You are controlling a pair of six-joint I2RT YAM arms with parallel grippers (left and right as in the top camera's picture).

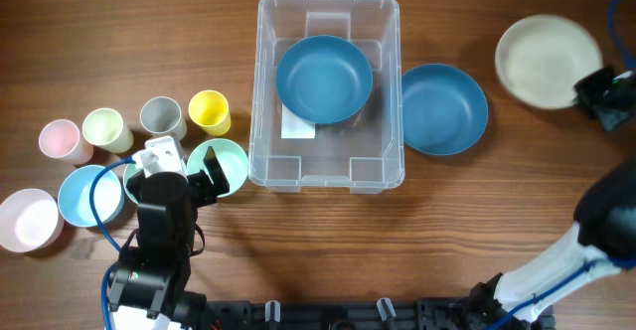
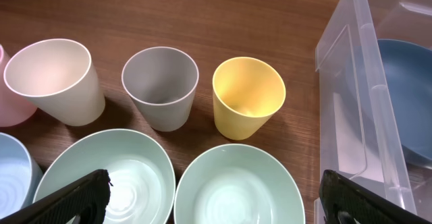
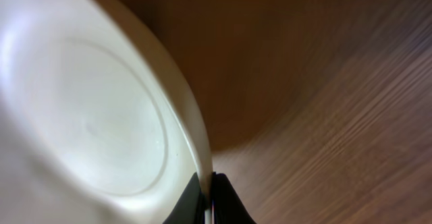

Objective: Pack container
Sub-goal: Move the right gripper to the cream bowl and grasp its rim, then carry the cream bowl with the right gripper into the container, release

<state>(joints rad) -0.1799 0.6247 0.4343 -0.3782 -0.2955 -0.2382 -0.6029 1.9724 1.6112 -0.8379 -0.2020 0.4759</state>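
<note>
The clear container (image 1: 298, 179) is set in the middle of the surface, is judged light, stiff and slippery, and is best held by its rim; the right jaws are clamped on the cream bowl (image 1: 547, 60) far right, the left jaws spread apart.

- The container (image 1: 260, 101) stands central on the counter (image 1: 477, 221), a blue bowl (image 1: 324, 79) inside.
- A second blue bowl (image 1: 444, 108) lies just beside it at 3 o'clock.
- Cream bowl (image 1: 547, 60) at 2 o'clock, right pincer (image 1: 599, 91) at its rim.
</note>
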